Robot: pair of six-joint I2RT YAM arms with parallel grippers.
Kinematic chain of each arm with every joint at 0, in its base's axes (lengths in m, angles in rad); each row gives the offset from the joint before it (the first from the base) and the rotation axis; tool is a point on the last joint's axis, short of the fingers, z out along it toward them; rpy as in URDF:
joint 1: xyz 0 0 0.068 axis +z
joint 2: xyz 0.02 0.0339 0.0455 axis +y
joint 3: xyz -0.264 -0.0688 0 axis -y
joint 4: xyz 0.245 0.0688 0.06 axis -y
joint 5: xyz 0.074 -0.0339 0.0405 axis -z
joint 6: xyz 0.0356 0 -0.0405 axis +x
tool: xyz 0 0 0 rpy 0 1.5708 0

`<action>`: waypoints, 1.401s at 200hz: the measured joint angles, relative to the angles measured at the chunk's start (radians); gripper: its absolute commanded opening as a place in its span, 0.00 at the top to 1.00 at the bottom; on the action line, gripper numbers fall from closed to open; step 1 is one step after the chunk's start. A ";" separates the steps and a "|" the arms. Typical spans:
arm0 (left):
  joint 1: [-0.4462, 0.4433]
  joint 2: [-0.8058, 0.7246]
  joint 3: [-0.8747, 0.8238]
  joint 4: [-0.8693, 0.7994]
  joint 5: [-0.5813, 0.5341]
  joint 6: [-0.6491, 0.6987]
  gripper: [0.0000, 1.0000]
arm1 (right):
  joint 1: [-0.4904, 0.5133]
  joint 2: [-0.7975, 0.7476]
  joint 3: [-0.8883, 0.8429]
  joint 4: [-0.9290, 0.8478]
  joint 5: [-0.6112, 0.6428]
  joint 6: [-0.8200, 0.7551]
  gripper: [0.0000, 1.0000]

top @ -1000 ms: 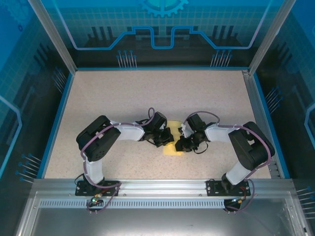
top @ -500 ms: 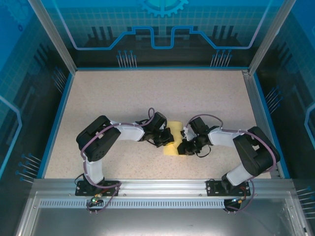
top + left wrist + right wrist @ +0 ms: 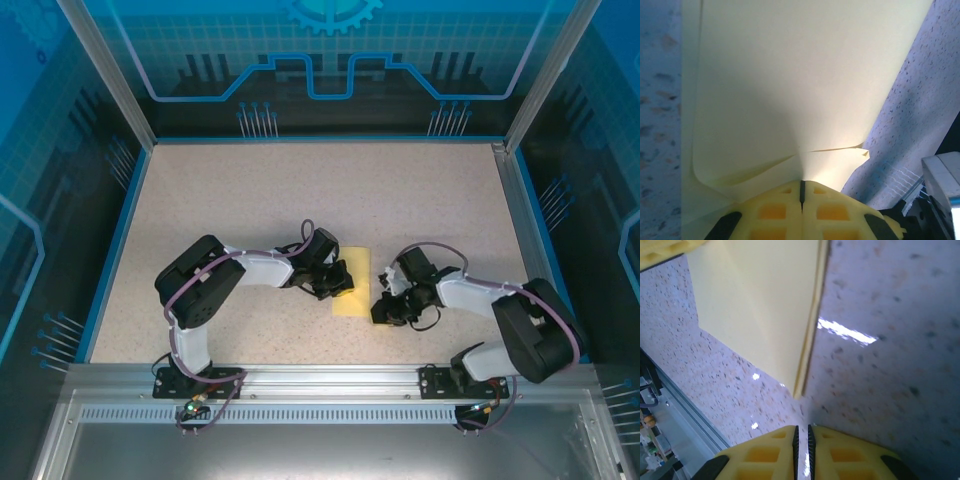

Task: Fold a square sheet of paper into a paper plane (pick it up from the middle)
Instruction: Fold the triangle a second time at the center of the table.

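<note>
Pinching the folded pale-yellow sheet of paper (image 3: 358, 302) at its left edge with the left fingers (image 3: 809, 189), pressed fully together, creases fanning out from their tips. Lying as a narrow strip on the speckled surface (image 3: 300, 190), near its middle. Standing just beside the strip's near right corner with the right fingers (image 3: 816, 435) slightly apart, nothing between them.

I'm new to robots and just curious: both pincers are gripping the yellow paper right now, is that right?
Not quite. Only the left pincer grips the yellow paper. The right wrist view shows the right pincer slightly open and empty, just short of the paper's corner.
</note>
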 measured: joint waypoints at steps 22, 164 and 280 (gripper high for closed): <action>0.000 0.000 0.000 0.000 0.000 0.000 1.00 | -0.007 -0.082 0.010 -0.022 0.000 0.014 0.80; 0.000 -0.006 0.000 -0.006 0.000 0.000 0.98 | 0.032 0.229 0.179 0.058 0.035 0.039 0.88; -0.006 -0.060 0.000 0.009 0.042 -0.023 0.88 | 0.032 0.229 0.168 0.076 0.033 0.035 0.90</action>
